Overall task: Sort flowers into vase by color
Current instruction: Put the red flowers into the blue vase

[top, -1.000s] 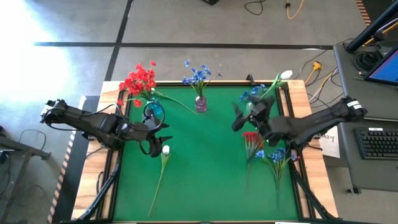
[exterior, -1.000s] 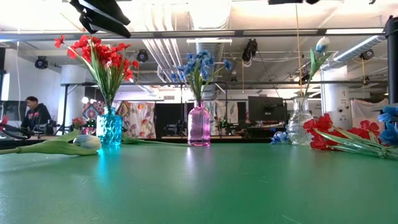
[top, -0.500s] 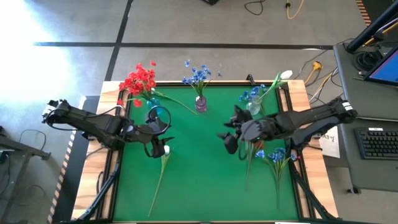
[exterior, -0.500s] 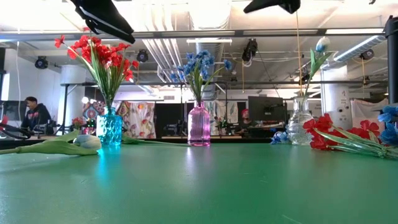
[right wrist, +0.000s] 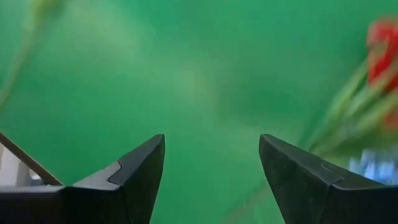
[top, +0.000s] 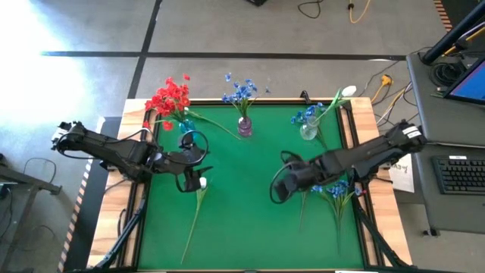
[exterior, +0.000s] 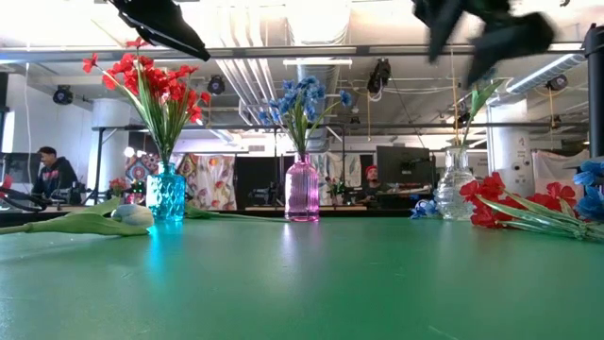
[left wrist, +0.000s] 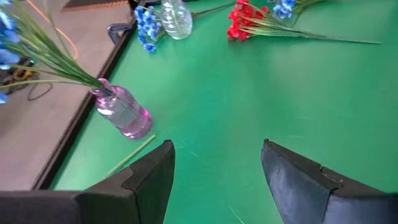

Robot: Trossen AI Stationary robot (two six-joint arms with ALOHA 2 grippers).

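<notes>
A white tulip (top: pixel 201 183) lies flat on the green mat, its stem running toward the near edge. My left gripper (top: pixel 189 179) hovers open just left of the bud; the left wrist view shows its fingers apart (left wrist: pixel 217 168). Red flowers (top: pixel 170 98) stand in a blue vase (top: pixel 186 137). Blue flowers (top: pixel 241 91) stand in a pink vase (top: pixel 244 126). A clear vase (top: pixel 309 130) holds a white bud, and a blue sprig lies beside it. Loose red flowers (exterior: pixel 495 203) and loose blue flowers (top: pixel 338 189) lie at the mat's right. My right gripper (top: pixel 279 186) hangs open above the mat, left of them (right wrist: pixel 211 162).
The three vases stand in a row along the mat's far side. Wooden table edges (top: pixel 364 114) frame the mat. Bare mat (top: pixel 242 220) stretches between the two grippers and toward the near edge. A desk with a keyboard (top: pixel 461 173) stands beyond the right side.
My right gripper has swung away from the clear vase toward the table's near edge and slightly left, ending over the mat beside the loose flowers. The left gripper and the flowers have stayed in place.
</notes>
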